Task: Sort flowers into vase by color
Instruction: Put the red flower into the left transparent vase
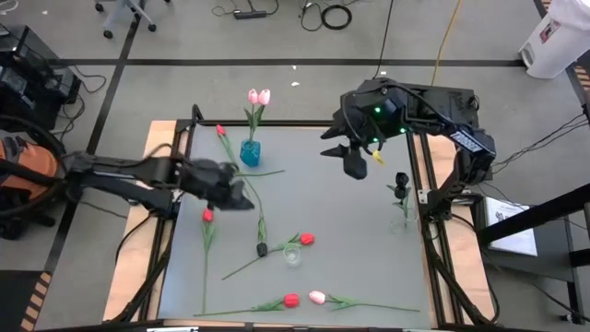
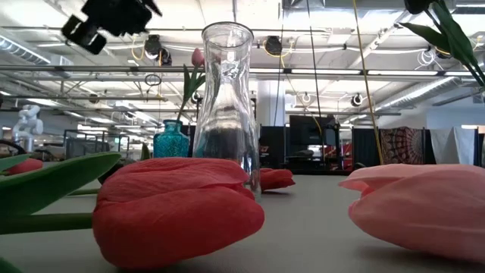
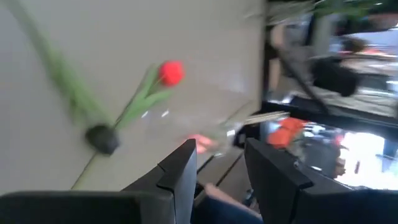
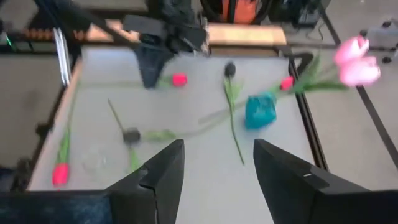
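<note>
My flowers are artificial tulips on thin green stems with small bud heads, and most lie loose on the grey table [image 1: 359, 240]. Going from the left: a red tulip [image 1: 207, 216] lies just below my left claw [image 1: 241, 197], which hovers above the table with its fingers parted and nothing between them. Next comes the teal vase [image 1: 250, 153] near the far edge, upright, holding two pink tulips [image 1: 259, 97]; another red tulip [image 1: 220, 130] lies just beside it. A black tulip [image 1: 262, 248] lies near the table's middle, its stem running up toward my left claw. The clear glass vase [image 1: 292, 254] stands beside it, seemingly empty, with a red bud [image 1: 306, 239] touching or nearly touching it. Along the near edge a red tulip [image 1: 291, 301] and a pink tulip [image 1: 317, 297] lie head to head. My right claw [image 1: 356, 162] hangs spread and empty over the far right. Two black tulips stand upright by the right edge; their container I cannot make out.
</note>
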{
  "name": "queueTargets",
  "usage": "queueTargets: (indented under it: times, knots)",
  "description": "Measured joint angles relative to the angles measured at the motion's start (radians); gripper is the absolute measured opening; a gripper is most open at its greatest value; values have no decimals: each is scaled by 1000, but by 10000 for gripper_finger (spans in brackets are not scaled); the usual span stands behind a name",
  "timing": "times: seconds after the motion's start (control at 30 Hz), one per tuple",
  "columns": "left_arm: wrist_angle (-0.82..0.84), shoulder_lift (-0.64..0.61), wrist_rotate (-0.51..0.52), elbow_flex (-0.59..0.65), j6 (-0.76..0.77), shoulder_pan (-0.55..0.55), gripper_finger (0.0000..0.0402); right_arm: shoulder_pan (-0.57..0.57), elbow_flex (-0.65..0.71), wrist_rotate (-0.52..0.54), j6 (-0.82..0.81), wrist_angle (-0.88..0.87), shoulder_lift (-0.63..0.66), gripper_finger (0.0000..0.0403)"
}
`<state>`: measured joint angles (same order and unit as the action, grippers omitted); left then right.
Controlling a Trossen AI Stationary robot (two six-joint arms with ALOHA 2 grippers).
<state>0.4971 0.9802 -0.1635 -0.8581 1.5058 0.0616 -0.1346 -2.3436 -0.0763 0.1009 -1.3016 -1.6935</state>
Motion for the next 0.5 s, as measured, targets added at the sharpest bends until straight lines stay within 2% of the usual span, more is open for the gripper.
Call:
queueTargets:
  times: [0.17, 0.33, 0.43, 0.5]
  knots:
    - [29, 72, 119, 0, 176, 117, 142, -23, 0, 1, 56, -104, 25, 185]
    - [67, 89, 209, 0, 322, 209, 142, -31, 0, 1, 68, -114, 66, 185]
    - [163, 89, 219, -1, 377, 253, 142, -32, 0, 1, 68, -109, 88, 185]
    - [288, 89, 219, -20, 410, 278, 140, -32, 0, 1, 56, -104, 102, 185]
